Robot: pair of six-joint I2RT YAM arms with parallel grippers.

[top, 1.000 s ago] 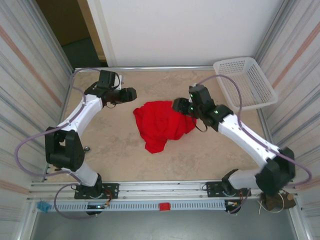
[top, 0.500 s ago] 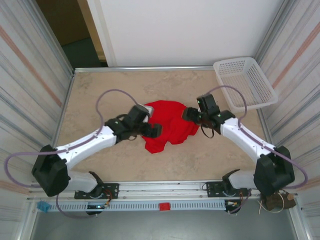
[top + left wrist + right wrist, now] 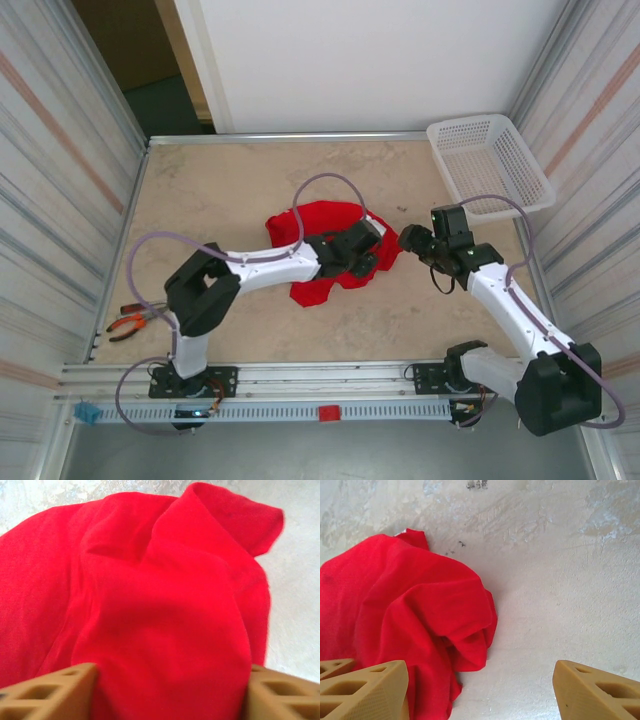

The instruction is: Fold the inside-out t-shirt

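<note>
While the inside-out t-shirt (image 3: 320, 222) sits in a crumpled red heap in the middle of the worktop (image 3: 220, 190), the left pincer (image 3: 172, 692) is over on its right side with its fingers open above the cloth. Right pincer (image 3: 480, 692) is spread wide and empty, over bare worktop just beside the shirt.

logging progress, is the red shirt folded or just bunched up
Bunched up, not folded. The t-shirt lies in a crumpled heap on the table, with loose rumpled ridges and an uneven outline.
</note>
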